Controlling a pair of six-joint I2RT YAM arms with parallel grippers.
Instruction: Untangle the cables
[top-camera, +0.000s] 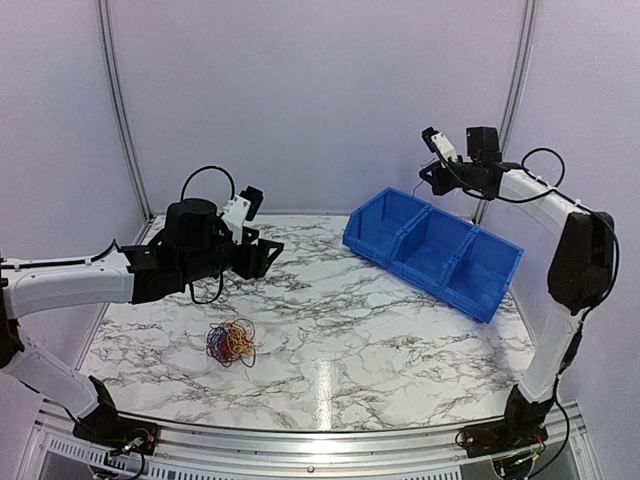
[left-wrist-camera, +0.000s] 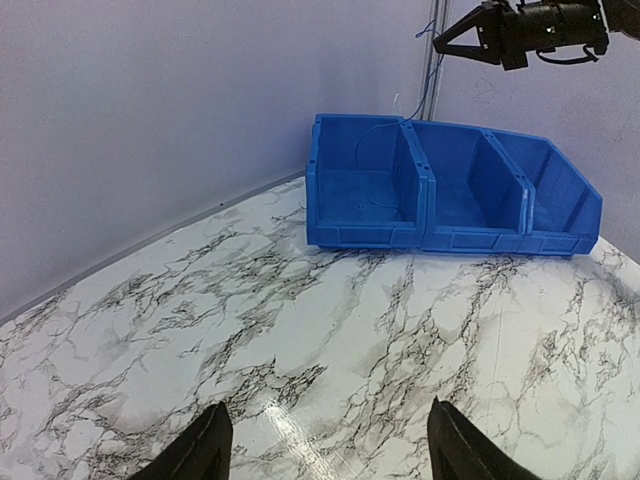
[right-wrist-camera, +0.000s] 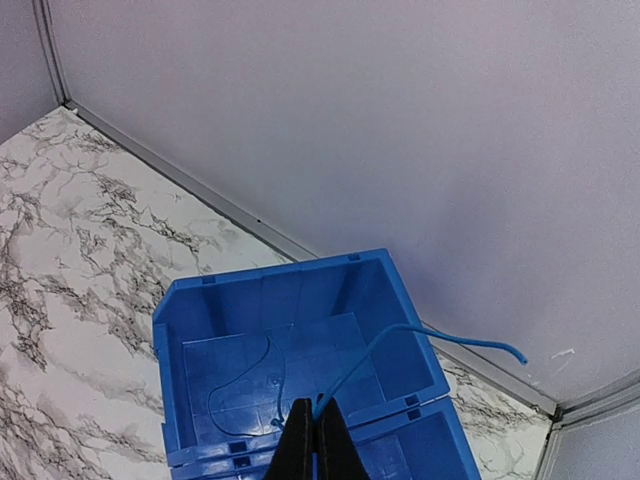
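The cables (top-camera: 231, 343) lie in a small tangle of blue, red and orange wires on the marble table, front left. My left gripper (top-camera: 265, 255) hovers above and behind the tangle, open and empty, and its wrist view (left-wrist-camera: 325, 430) shows only bare table between the fingers. My right gripper (top-camera: 428, 180) is raised high over the blue bins. In its wrist view (right-wrist-camera: 313, 408) it is shut on a thin blue cable (right-wrist-camera: 400, 332). One end of that cable sticks out to the right and the other hangs down into the left bin compartment (right-wrist-camera: 240, 385).
A row of three joined blue bins (top-camera: 435, 250) stands at the back right, seen also in the left wrist view (left-wrist-camera: 450, 190). Enclosure walls and metal posts close in the table's back and sides.
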